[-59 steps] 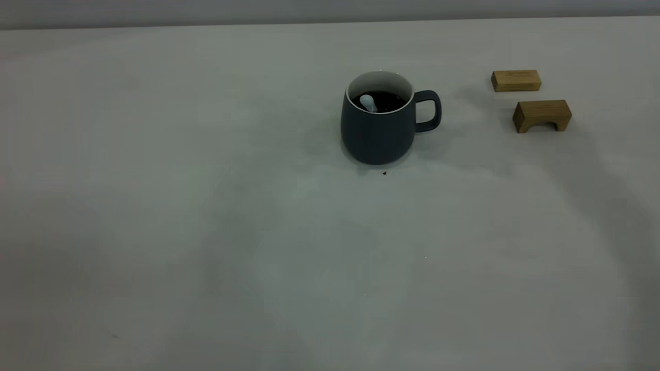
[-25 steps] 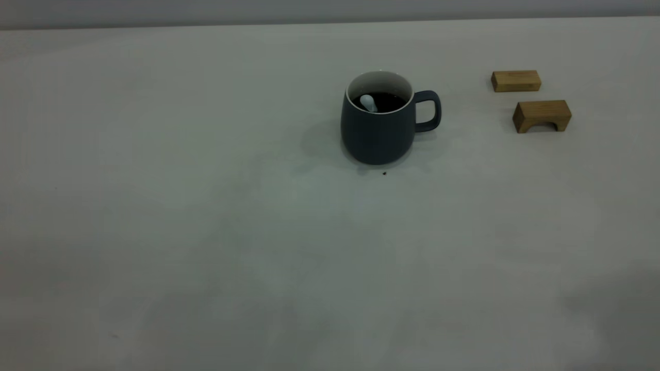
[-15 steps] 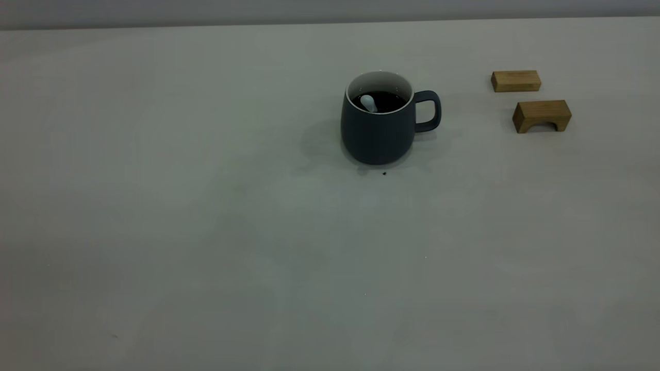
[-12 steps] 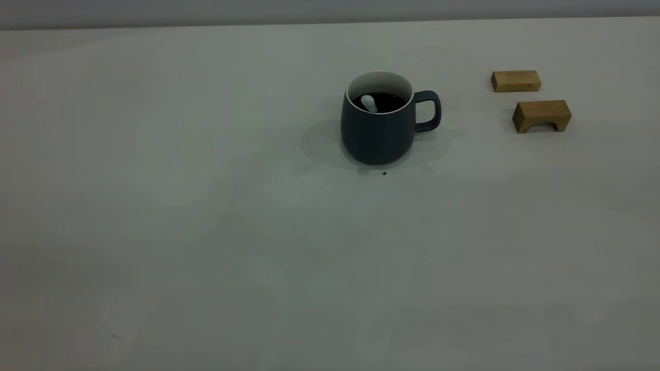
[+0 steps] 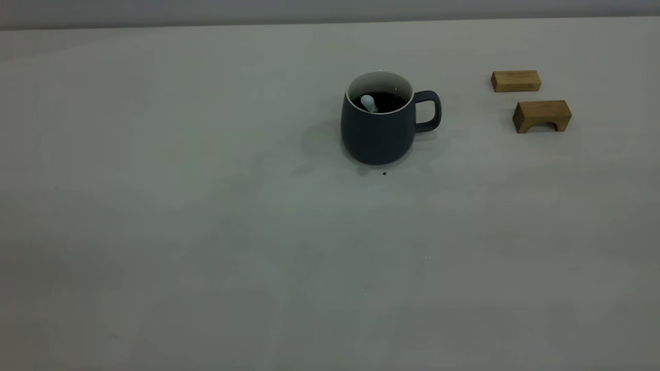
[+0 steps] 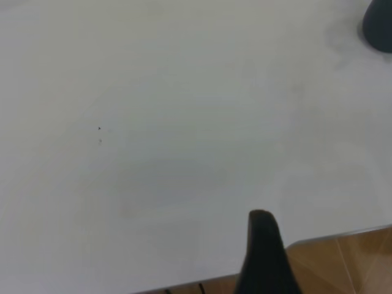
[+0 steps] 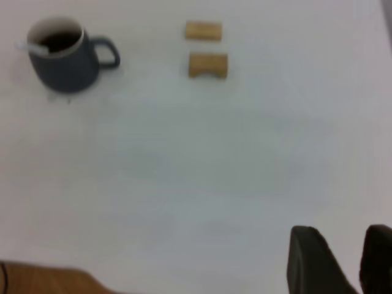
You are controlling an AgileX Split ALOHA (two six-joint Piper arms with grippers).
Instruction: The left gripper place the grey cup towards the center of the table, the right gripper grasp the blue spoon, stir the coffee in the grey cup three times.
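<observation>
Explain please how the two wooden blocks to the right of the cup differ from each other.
The farther block is a plain flat bar; the nearer block is taller and has an arch cut into its underside, like a small bridge. The farther block looks paler, the nearer block darker. Both are tan wood, lie lengthwise on the table, apart from each other.

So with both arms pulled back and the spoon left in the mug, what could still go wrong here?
The blue spoon leans on the rim of the grey cup, handle end up; a knock could flip it out or splash the coffee. The cup's handle faces the two wooden blocks, so a return by the right end effector passes near them. The left end effector sits near the table edge, well clear.
</observation>
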